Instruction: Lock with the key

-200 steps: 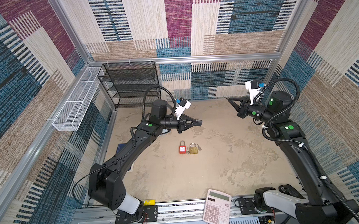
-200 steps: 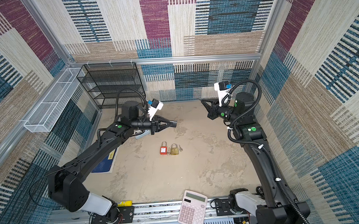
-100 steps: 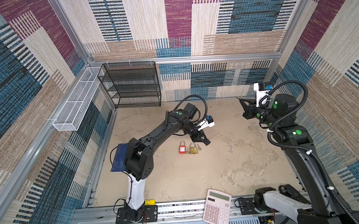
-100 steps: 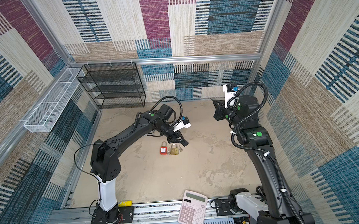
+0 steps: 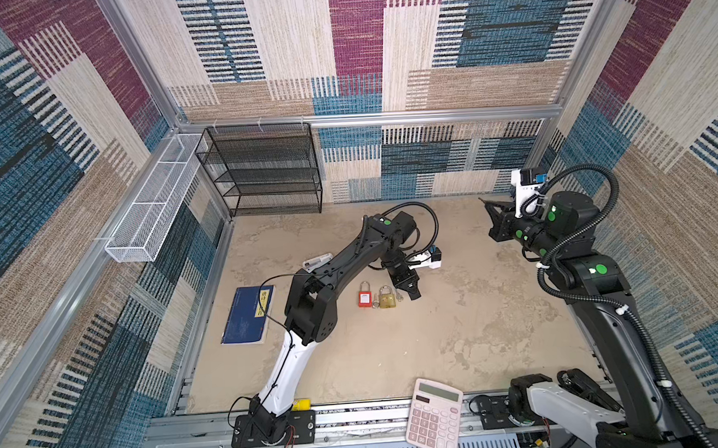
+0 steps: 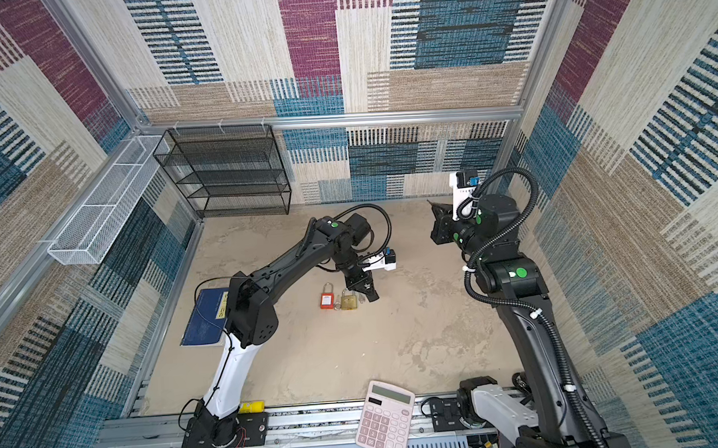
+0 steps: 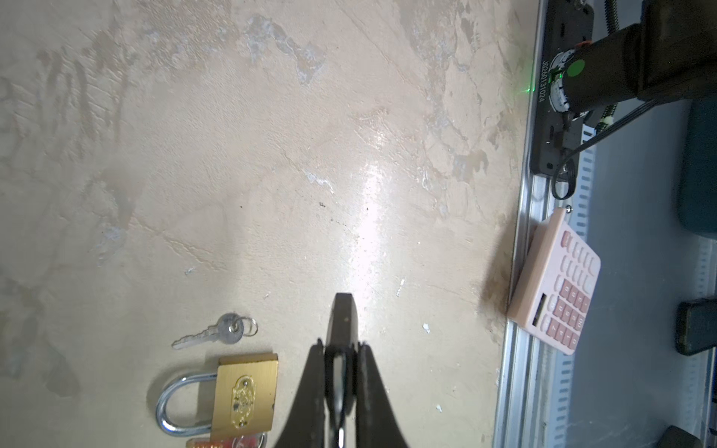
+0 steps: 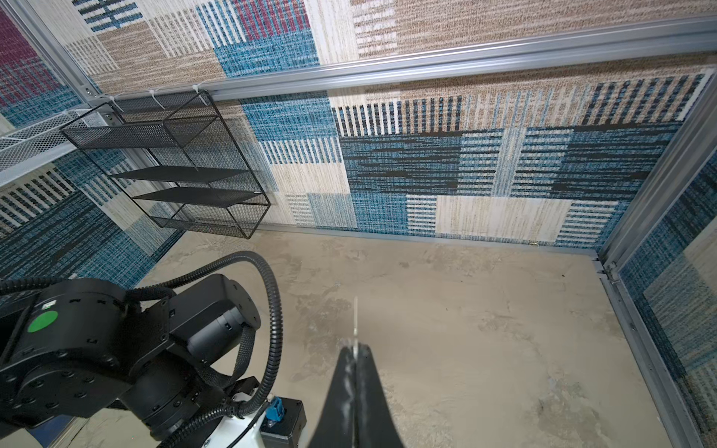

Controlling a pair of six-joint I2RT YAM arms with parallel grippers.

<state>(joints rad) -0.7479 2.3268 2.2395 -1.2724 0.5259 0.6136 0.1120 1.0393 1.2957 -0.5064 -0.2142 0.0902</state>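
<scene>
Two padlocks are lying side by side in the middle of the worktop (image 5: 396, 356): a red padlock (image 5: 364, 298) on the left and a brass padlock (image 5: 387, 300) just to its right, both with their shackles pointing to the far side. I am seeing the key (image 7: 217, 335), silver with a small ring through its head, lying flat just right of the brass padlock and not touching it. My left hand (image 5: 412, 293) is hanging low over the worktop just right of the key, its jaws standing narrow, nearly together; I cannot tell whether anything is sitting between them. My right hand (image 5: 485, 205) is hovering well apart at the far right, raised above the worktop with its jaws pressed together and pointing toward the far wall. Near the front edge a pink calculator (image 5: 434, 421) is resting on the rail, and a blue book (image 5: 249, 315) is lying at the left side.
</scene>
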